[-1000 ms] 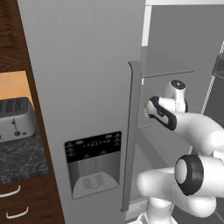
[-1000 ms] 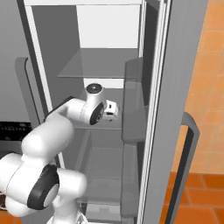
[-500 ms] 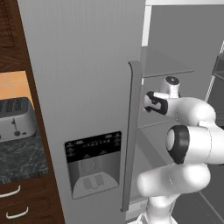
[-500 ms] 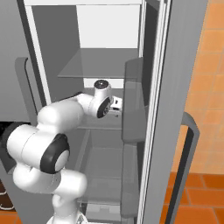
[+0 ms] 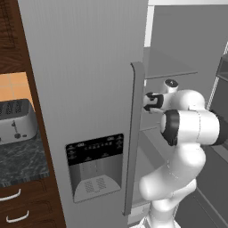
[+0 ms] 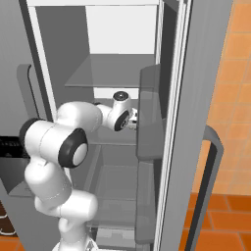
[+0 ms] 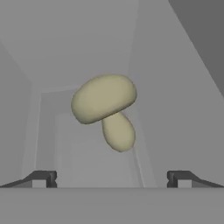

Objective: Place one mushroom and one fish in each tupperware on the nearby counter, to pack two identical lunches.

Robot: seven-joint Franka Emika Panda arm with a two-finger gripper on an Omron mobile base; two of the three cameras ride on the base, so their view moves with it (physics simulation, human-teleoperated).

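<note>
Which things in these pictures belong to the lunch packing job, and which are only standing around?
For the job:
- mushroom, ahead of the open gripper, not yet held
- counter
- fridge, door open, arm reaching in

Standing around:
- toaster on the counter
- dispenser in the closed fridge door
- drawers below the counter

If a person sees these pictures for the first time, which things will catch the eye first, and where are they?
First, the beige, round-capped mushroom in the middle of the hand view, lying ahead of the open tool inside the pale grey fridge interior. Next, the bulky white robot arm reaching into the open tall grey fridge. A silver toaster stands on the dark speckled stone counter at the left.
</note>
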